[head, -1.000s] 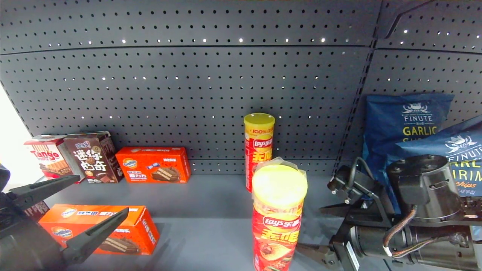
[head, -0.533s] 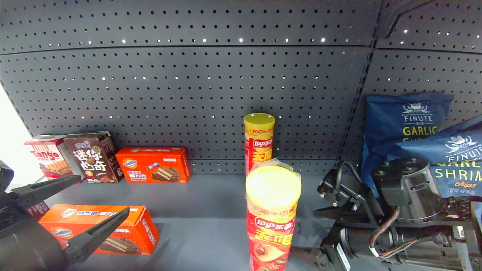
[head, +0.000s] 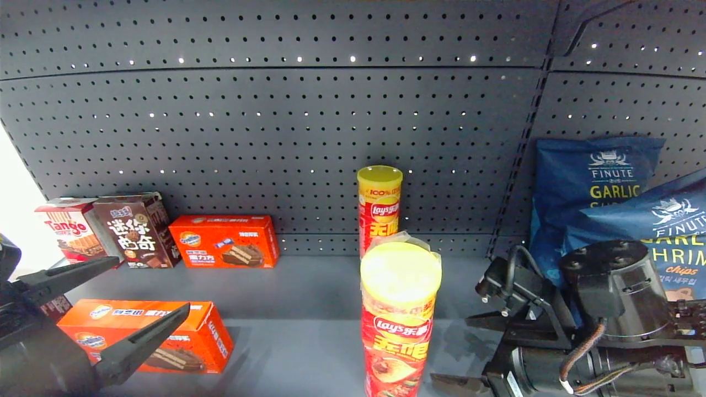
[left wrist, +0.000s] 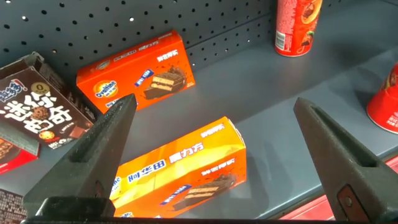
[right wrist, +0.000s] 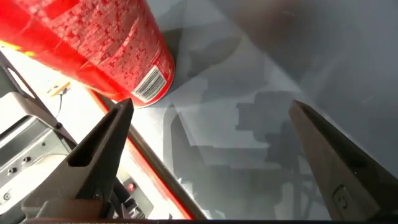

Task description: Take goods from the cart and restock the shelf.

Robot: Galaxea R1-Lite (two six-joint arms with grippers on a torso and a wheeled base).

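Right gripper [head: 451, 348] beside upright chip can [head: 399, 325]

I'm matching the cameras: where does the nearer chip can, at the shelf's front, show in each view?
Head view: the nearer chip can stands at bottom centre, before the farther can.
Left wrist view: its red side shows beyond the left gripper, away from the orange boxes.
Right wrist view: its barcoded base beside the right gripper, outside its gap.
Shared landmark: the grey shelf board under it.

Red chip can [head: 397, 342] with yellow lid [head: 401, 270]; orange box [head: 223, 241]; blue bag [head: 595, 176].
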